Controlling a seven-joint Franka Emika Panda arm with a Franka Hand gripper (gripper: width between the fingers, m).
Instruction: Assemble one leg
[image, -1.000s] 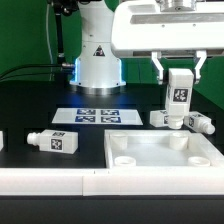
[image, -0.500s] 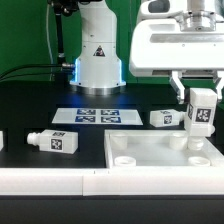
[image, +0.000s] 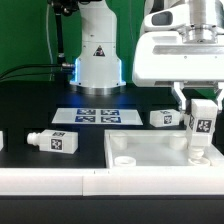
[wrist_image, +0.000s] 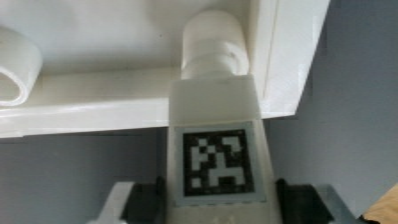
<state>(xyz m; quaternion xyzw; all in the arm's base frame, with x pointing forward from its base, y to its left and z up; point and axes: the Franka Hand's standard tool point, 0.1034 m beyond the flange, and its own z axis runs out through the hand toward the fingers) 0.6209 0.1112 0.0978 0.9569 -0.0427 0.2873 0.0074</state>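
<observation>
My gripper (image: 202, 112) is shut on a white leg (image: 203, 127) with a black-and-white tag and holds it upright at the near right corner of the white tabletop (image: 160, 165) on the exterior view's right. The leg's lower end is down by the tabletop's corner. In the wrist view the leg (wrist_image: 221, 120) runs out from between my fingers (wrist_image: 125, 200), its tip over the inside corner of the tabletop's raised rim (wrist_image: 285, 70). Three loose legs lie on the table: one (image: 56, 141) at the left, two (image: 162, 118) beside the tabletop's far edge.
The marker board (image: 98, 116) lies flat behind the tabletop. The robot's white base (image: 97, 60) stands at the back. Part of another piece (image: 2, 142) shows at the exterior view's left edge. A round mounting boss (wrist_image: 15, 65) sits on the tabletop near the corner.
My gripper has carried the leg toward the exterior view's right and lowered it to the tabletop's near right corner. The loose legs have not moved.
</observation>
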